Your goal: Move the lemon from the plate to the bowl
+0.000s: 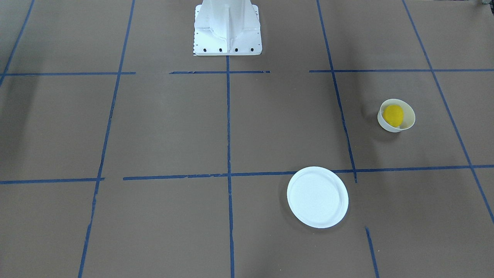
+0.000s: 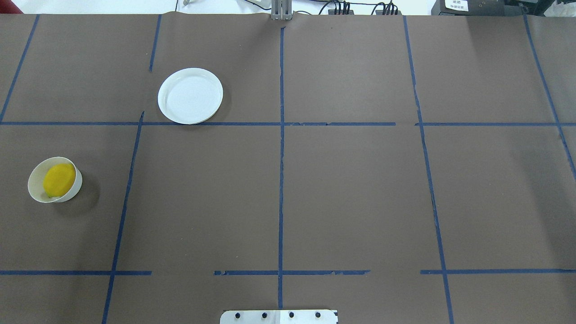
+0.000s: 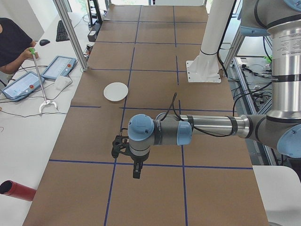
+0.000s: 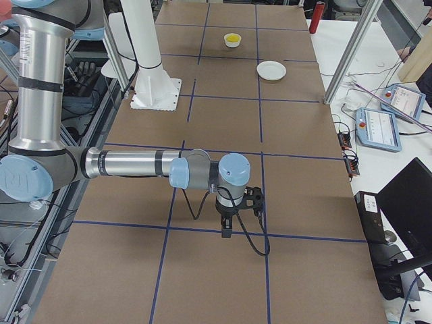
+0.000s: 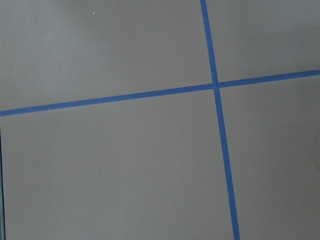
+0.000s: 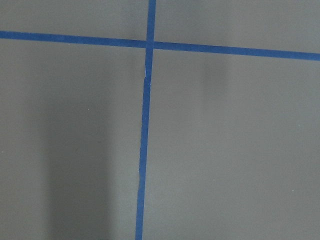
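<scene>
Though the lemon [image 1: 393,115] sits in the bowl [image 1: 386,124], a careless arm swing could tip it, and whether the left gripper [image 3: 136,175] or right gripper [image 4: 225,234] is clenched I cannot tell.

Seen from overhead, the table [image 2: 360,193] lies bare from 12 round to 6 o'clock; the plate [image 2: 190,96] sits at 10 o'clock and the bowl [image 2: 77,186] at 9, well apart, open surface between them; the lemon [image 2: 59,179] fills only part of the bowl; the robot's base [image 2: 279,317] stands at 6 o'clock.
</scene>
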Robot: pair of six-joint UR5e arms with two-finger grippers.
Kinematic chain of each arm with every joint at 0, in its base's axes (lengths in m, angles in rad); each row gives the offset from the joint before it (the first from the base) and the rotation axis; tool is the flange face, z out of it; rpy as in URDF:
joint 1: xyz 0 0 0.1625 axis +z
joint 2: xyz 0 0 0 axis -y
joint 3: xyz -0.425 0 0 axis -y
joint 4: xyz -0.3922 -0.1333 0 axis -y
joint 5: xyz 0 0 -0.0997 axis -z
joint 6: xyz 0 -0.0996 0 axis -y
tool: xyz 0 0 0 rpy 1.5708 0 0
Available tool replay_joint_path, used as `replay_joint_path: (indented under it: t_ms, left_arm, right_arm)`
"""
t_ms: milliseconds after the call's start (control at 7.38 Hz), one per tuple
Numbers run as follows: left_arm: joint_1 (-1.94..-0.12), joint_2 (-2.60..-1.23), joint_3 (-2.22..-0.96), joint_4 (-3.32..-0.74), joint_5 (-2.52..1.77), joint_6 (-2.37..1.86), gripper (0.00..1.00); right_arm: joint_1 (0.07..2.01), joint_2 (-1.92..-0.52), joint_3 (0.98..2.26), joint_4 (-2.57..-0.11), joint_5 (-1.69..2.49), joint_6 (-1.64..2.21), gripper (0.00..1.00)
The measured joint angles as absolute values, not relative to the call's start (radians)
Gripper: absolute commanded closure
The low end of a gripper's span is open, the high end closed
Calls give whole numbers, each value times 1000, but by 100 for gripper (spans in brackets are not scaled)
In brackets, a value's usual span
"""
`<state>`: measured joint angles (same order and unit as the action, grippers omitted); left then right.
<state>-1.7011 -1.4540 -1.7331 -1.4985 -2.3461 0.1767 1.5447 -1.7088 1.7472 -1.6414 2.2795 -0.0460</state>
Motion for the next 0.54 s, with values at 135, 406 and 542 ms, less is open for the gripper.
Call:
replay_joint_path:
  t_ms: [135, 406, 542]
  left_arm:
    - [-1664, -1457, -1749, -1479, -2353, 138, 0]
    - [-1555, -1448, -1802, -1474, -2354, 68, 0]
    - [-1537, -1437, -1816, -1474, -2353, 90, 0]
  right_arm:
    - [1545, -1709, 1747, -1641, 2279, -46, 0]
    - [1545, -1709, 1747, -1641, 2279, -46, 0]
    - [1545, -1709, 1747, -1641, 2279, -46, 0]
